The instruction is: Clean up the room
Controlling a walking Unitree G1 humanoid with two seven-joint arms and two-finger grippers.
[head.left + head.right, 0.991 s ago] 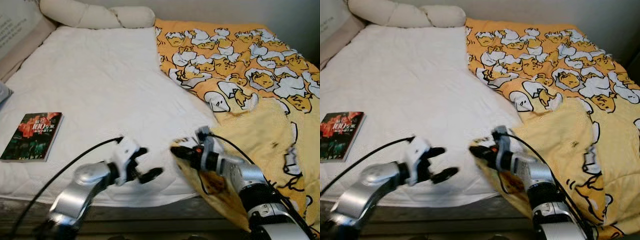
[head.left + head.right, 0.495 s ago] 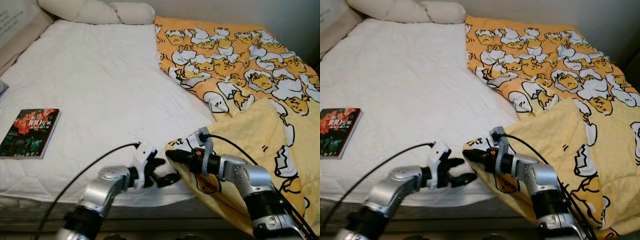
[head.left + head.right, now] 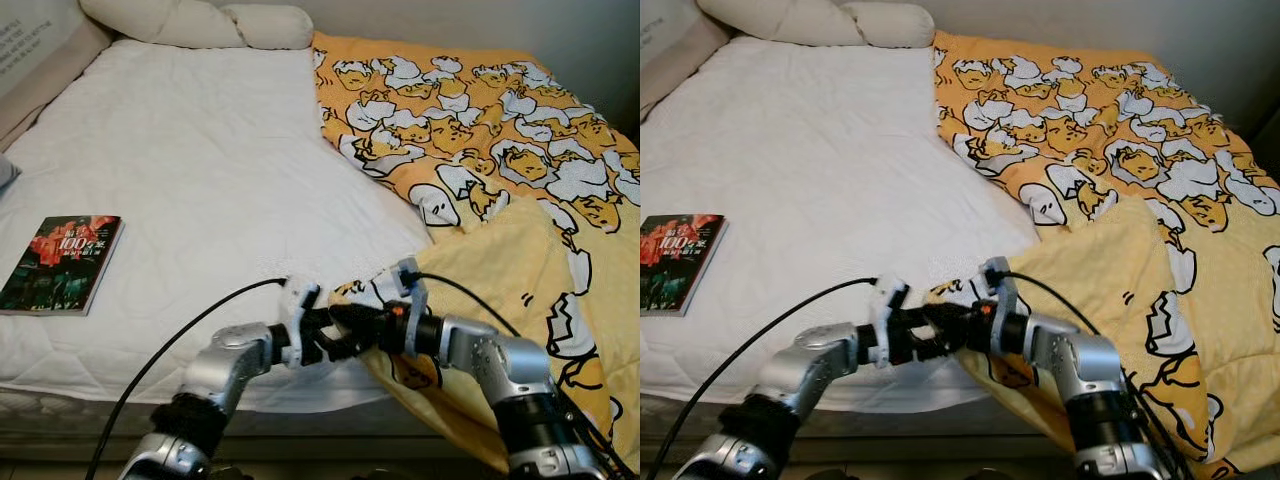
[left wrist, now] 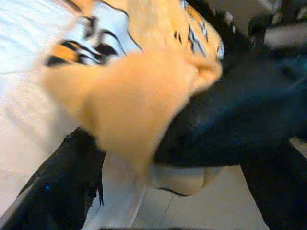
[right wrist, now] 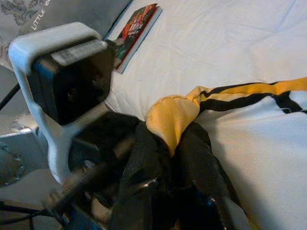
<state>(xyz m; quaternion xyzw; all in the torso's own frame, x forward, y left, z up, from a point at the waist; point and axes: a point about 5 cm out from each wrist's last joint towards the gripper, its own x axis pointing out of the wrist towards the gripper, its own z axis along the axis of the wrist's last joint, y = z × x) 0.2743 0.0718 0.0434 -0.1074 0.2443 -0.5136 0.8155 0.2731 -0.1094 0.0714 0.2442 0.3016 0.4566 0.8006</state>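
A yellow-orange blanket (image 3: pixel 480 130) printed with cartoon eggs covers the right half of the bed. My right gripper (image 3: pixel 352 318) is shut on its near corner (image 5: pixel 172 115), lifted just over the bed's front edge. The left gripper (image 3: pixel 326 338) faces it tip to tip. In the left wrist view its fingers (image 4: pixel 53 191) stand wide apart, with the blanket corner (image 4: pixel 129 96) and the right gripper's dark tips between them. The right wrist view has the left gripper's white camera housing (image 5: pixel 67 81) close in front.
A white mattress cover (image 3: pixel 200 170) lies bare on the bed's left half. A book (image 3: pixel 62 262) with a dark red cover rests near the left edge. Cream pillows (image 3: pixel 190 25) sit at the head. Folded blanket (image 3: pixel 560 300) hangs over the front right corner.
The left gripper has swung right, from open air over the mattress edge to the right gripper's tips. The right gripper, still holding the corner, has risen a little. The camera shifted slightly.
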